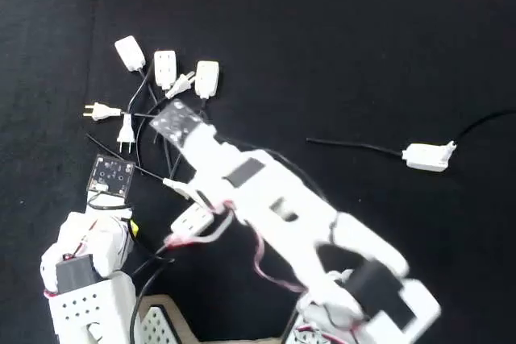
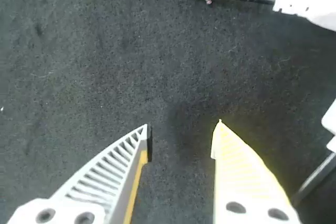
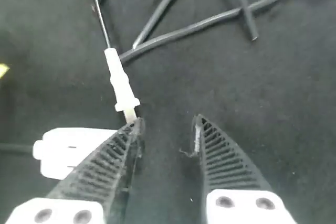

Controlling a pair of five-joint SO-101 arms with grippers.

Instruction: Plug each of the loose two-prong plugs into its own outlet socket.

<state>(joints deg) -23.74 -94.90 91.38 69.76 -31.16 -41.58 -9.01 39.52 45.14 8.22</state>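
Finding: the right gripper point(image 3: 165, 129) has its claw apart and empty, set low over the cloth point(image 3: 273, 77). One fingertip point(image 3: 131, 135) stands against the nose of a white plug point(image 3: 121, 85) that points at an outlet socket point(image 3: 65, 153); whether it is seated cannot be told. Judged: not positioned to pinch that plug. In the high view this arm stretches from 5 o'clock toward 10 o'clock, where a loose plug point(image 1: 101, 110) and an empty socket point(image 1: 164, 68) lie. The left gripper point(image 2: 181, 140), claw apart and empty, points at bare cloth at 7 o'clock.
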